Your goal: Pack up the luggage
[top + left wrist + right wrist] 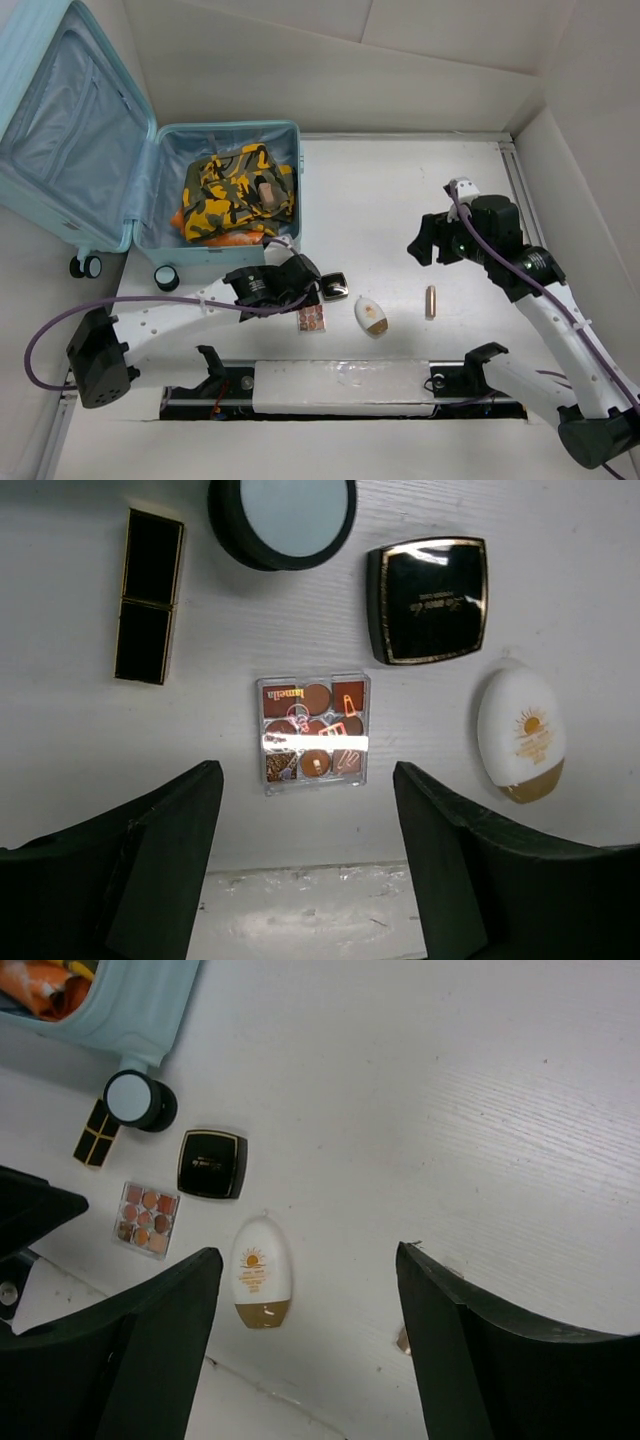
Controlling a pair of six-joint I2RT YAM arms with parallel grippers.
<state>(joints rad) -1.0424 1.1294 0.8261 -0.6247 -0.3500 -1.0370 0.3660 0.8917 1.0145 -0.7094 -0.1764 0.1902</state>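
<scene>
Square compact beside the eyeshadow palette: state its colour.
The compact is glossy black, gold-edged; left wrist view.

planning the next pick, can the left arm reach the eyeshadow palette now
Probably yes: the open left gripper hangs directly above the eyeshadow palette, with nothing lying on it.

Top view: luggage [60,130] lid cropped at L and top edges; left gripper [312,283] concealed round luggage wheel and lipstick [148,595]. Left wrist view: luggage wheel cropped at top edge; glare band obscured palette [315,742] centre row; compact [430,600] lettering was illegible. Right wrist view: brown tube [403,1340] sat mostly behind right gripper [305,1255] finger.
</scene>
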